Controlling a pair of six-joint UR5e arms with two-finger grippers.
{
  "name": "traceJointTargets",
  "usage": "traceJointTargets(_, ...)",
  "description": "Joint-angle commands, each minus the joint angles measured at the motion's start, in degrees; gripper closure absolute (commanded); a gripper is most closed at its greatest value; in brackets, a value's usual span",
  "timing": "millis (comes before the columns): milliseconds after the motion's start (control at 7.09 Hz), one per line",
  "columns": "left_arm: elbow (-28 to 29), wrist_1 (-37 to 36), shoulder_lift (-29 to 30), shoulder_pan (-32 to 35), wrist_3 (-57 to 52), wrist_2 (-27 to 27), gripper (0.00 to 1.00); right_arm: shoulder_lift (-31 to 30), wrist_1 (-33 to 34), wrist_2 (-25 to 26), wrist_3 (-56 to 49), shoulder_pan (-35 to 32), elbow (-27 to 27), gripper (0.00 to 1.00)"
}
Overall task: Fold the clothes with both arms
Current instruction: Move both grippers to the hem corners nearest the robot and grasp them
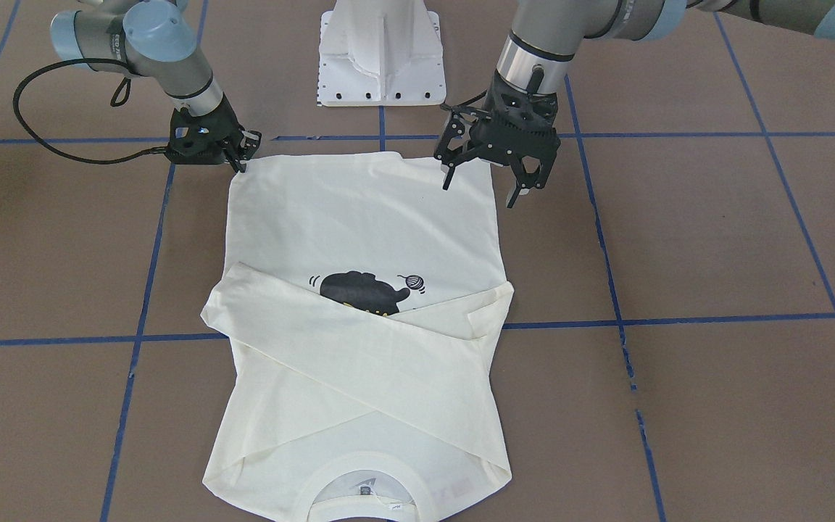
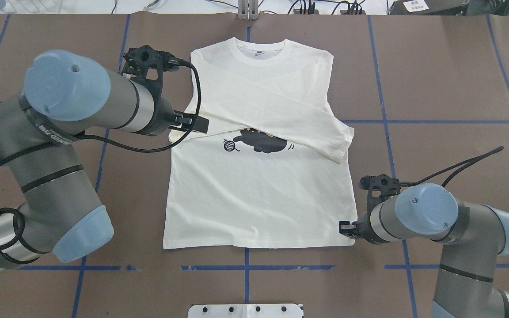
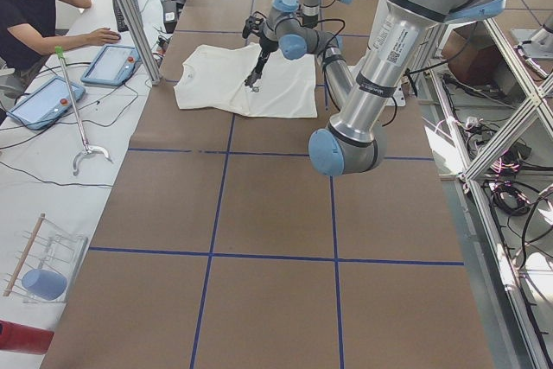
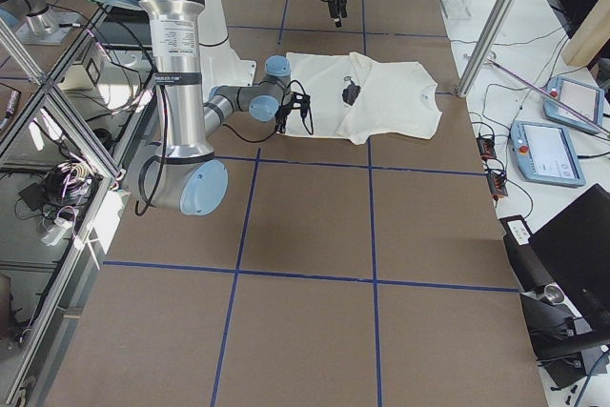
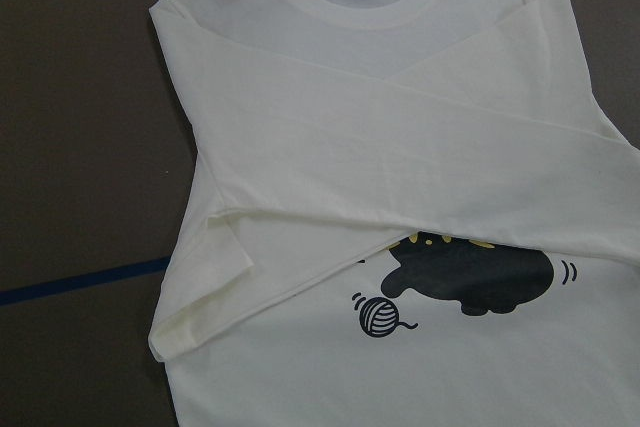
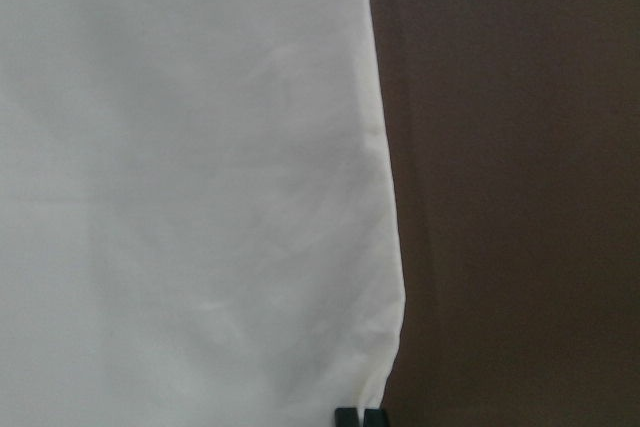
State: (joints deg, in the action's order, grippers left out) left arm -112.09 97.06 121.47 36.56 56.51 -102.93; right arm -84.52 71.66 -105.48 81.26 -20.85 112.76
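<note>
The cream-white T-shirt (image 1: 359, 217) lies flat on the brown table, print side up, collar far from the robot, both sleeves folded across the chest (image 2: 272, 95). The black cat print (image 2: 261, 142) shows partly under the sleeves. My left gripper (image 1: 479, 194) is open and empty, raised above the shirt's left edge; the overhead view shows it near the sleeve fold (image 2: 192, 123). The left wrist view looks down on collar and crossed sleeves (image 5: 400, 147). My right gripper (image 1: 241, 163) is low at the shirt's right hem corner (image 2: 349, 238), fingers together on the corner (image 6: 358, 415).
The white pedestal base (image 1: 381, 58) stands at the robot's side, behind the hem. Blue tape lines (image 1: 135, 337) cross the table. A black cable (image 1: 62, 148) loops off the right wrist. An operator (image 3: 34, 6) and tablets (image 3: 108, 62) are beside the table's far edge.
</note>
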Motion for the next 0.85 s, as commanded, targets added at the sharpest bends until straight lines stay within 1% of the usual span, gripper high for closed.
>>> traceJointTargets(0, 0.3, 0.2, 0.0, 0.0, 0.1, -0.1, 0.0, 0.1, -0.1, 0.8, 0.2, -0.1, 0.6, 1.0)
traceJointTargets(141, 0.3, 0.5, -1.4, 0.0, 3.7, -2.1, 0.0, 0.1, -0.1, 0.7, 0.2, -0.2, 1.3, 1.0)
traceJointTargets(282, -0.3, 1.2, -4.2, -0.5, 14.0, -6.0, 0.0, 0.2, -0.3, 0.6, 0.1, -0.2, 1.8, 1.0)
traceJointTargets(423, -2.3, 2.0, -7.3, -1.6, 21.2, -6.2, 0.0, 0.2, -0.8, 0.5, 0.1, -0.7, 3.5, 1.0)
traceJointTargets(564, -3.5, 1.9, -10.0, -5.9, 28.2, -4.1, 0.06, 0.3, -1.2, 0.5, 0.1, -0.8, 4.1, 1.0)
traceJointTargets(706, -2.6, 1.7, -11.9, -11.5, 31.6, 1.2, 0.07, 0.3, -1.2, 0.5, 0.1, -0.9, 4.7, 1.0)
